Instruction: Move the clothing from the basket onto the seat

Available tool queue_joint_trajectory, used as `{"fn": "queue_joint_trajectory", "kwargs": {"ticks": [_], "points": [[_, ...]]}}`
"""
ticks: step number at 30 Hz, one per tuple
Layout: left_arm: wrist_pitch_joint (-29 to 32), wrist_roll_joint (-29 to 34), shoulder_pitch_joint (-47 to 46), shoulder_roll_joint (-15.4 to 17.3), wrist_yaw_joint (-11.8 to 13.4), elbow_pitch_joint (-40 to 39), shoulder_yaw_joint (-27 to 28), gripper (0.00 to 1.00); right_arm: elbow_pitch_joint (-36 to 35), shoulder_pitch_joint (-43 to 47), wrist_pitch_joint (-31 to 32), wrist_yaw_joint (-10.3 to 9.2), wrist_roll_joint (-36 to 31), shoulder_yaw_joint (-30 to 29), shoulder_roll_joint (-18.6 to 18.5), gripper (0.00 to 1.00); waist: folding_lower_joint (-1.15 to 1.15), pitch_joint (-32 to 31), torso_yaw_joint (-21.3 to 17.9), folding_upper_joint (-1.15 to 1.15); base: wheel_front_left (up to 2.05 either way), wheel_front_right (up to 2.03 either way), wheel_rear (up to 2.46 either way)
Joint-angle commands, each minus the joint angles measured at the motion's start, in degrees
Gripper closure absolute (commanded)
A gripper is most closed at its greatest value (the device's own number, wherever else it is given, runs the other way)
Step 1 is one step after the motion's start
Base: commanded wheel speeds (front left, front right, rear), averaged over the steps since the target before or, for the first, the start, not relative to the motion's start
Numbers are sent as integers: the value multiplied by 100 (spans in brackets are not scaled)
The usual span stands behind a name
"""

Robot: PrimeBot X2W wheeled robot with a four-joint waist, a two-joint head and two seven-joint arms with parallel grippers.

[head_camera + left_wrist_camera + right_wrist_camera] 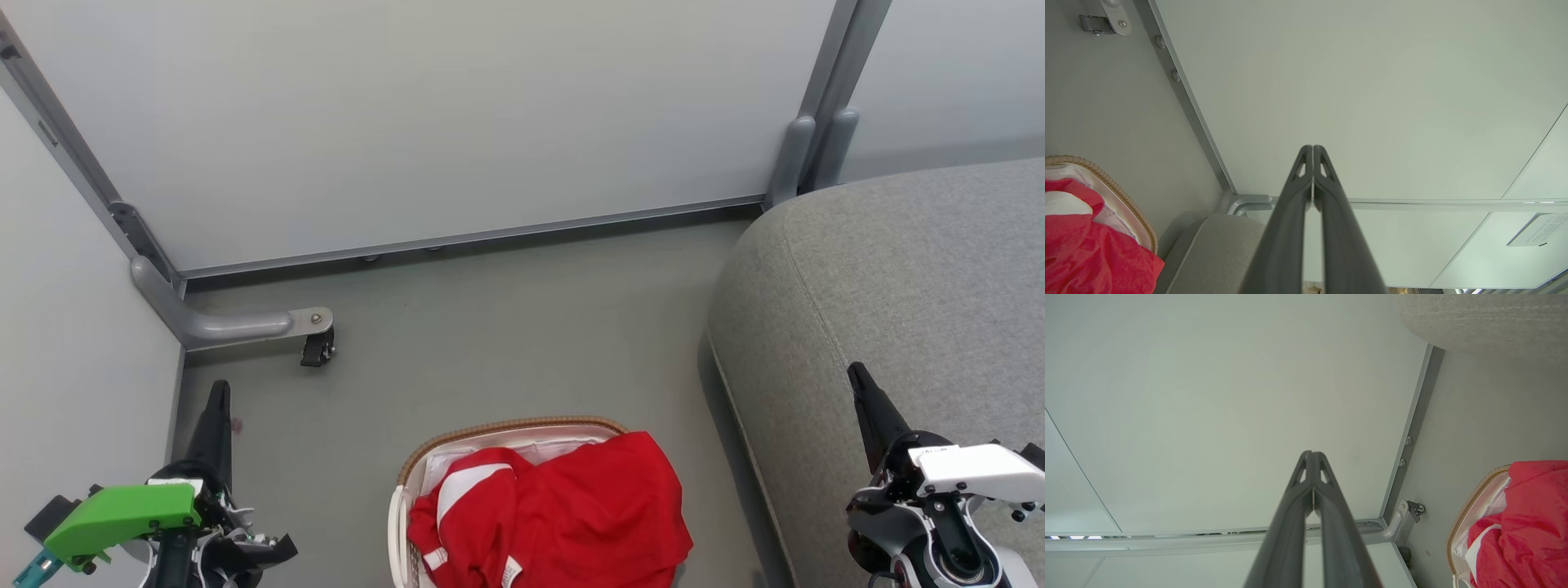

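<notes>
Bright red clothing (571, 510) with a white stripe is heaped in the basket (506, 428), an oval white tub with a brown woven rim, on the floor at the bottom middle of the head view. The red heap (1081, 249) (1531, 522) also appears at the edge of both wrist views. The large grey seat (906, 286) rises to the right of the basket. My left gripper (219, 390) is at the lower left, shut and empty, left of the basket. My right gripper (856, 371) hangs over the seat's edge, shut and empty. Both pairs of fingertips (1312, 149) (1312, 454) touch.
Pale partition panels (424, 114) with grey metal frames wall in the floor behind and to the left. A grey support foot with a black caster (317, 347) juts out at the left corner. Bare grey floor (506, 327) lies between the basket and the panels.
</notes>
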Motion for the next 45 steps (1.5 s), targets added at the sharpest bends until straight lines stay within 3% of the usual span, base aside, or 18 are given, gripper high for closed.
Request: {"fn": "queue_joint_trajectory", "kwargs": {"ticks": [1, 6, 7, 26, 36, 45], "points": [[18, -16, -58, 27, -26, -10, 9, 100, -21, 49, 11, 2, 21, -9, -33, 100, 0, 0, 0, 0, 0, 0, 0], [18, -17, -58, 27, -26, -10, 9, 100, -21, 49, 12, 2, 21, -9, -33, 100, 0, 0, 0, 0, 0, 0, 0], [0, 0, 0, 0, 0, 0, 0, 0, 0, 0, 0, 0, 0, 0, 0, 0, 0, 0, 0, 0, 0, 0, 0], [-413, 292, 162, -29, 3, 68, -455, 0, 132, 169, -413, 0, -496, 25, 49, 0, 0, 5, 0, 0, 0, 0, 0], [-658, 1154, 126, -21, 0, -142, -596, 0, -66, 177, -658, 1, -1655, -133, 37, 0, 0, 7, 7, 0, 0, 0, 0], [-858, 2288, 71, -14, 24, -355, -687, 0, -465, 215, -860, 1, -2883, -119, 26, 0, 0, 15, 13, 0, 0, 0, 0]]}}
